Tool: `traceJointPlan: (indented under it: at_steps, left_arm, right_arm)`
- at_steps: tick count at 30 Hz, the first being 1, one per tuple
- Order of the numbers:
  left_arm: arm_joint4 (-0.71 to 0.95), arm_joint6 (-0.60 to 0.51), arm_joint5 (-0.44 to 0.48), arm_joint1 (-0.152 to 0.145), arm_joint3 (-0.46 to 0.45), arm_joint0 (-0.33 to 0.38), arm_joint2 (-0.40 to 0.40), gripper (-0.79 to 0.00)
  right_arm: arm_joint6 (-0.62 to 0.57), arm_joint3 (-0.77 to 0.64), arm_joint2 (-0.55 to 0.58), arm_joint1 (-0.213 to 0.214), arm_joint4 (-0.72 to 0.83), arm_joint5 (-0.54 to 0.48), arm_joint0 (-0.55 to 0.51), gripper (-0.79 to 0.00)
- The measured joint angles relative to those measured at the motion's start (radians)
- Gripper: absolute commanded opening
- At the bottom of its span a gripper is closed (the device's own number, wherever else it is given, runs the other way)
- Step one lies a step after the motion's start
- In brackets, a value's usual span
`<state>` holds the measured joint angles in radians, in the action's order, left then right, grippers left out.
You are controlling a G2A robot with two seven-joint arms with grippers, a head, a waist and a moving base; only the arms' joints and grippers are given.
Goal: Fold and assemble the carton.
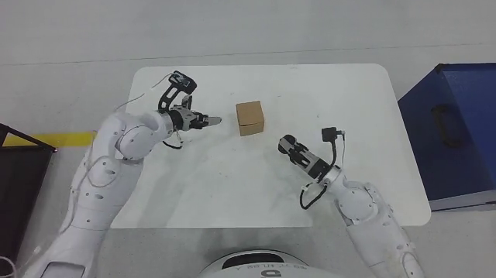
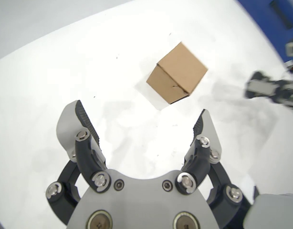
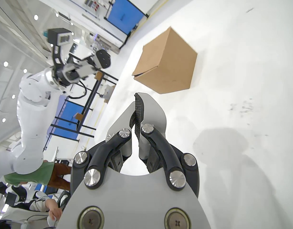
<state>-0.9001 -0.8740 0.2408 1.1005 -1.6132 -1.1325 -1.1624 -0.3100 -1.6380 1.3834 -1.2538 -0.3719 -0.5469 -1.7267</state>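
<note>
We see the carton [image 1: 249,118] standing on the worktop [image 1: 232,193], nearly closed. Our left hand [image 1: 213,121] gapes wide at its 9 o'clock, and our right hand [image 1: 288,145], pinched together, sits at 4 o'clock. We should brace one side and press the loose seam flat.

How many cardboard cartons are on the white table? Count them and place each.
1. The small brown cardboard carton stands near the white table's middle, untouched; none looks hidden.

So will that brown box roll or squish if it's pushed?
It would probably slide, not roll: the carton sits flat on the white table. It is likely light, being thin cardboard. A hard squeeze might dent it, since one flap gapes.
</note>
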Motion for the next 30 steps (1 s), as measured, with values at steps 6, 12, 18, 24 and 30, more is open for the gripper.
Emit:
traceJointPlan:
  at_steps: [6, 12, 18, 24, 30]
  left_arm:
    - [-0.194, 0.133, -0.262, 0.077, 0.226, 0.229, 0.234, 0.0]
    - [-0.217, 0.223, -0.36, 0.143, 0.379, 0.337, 0.365, 0.0]
    - [-0.237, 0.26, -0.385, 0.198, 0.49, 0.381, 0.463, 0.0]
    - [-0.115, 0.202, -0.279, 0.242, 0.589, 0.425, 0.491, 0.0]
    - [-0.028, 0.075, -0.063, 0.237, 0.61, 0.439, 0.466, 0.0]
  right_arm:
    - [0.047, -0.016, 0.048, 0.009, 0.011, -0.057, -0.063, -0.785]
    - [0.038, -0.011, 0.055, 0.014, 0.033, -0.063, -0.059, -0.785]
    - [0.026, -0.009, 0.052, 0.018, 0.034, -0.06, -0.055, -0.785]
    - [0.038, -0.007, 0.052, 0.021, 0.037, -0.061, -0.062, -0.785]
    - [0.034, -0.001, 0.053, 0.024, 0.049, -0.057, -0.057, -0.785]
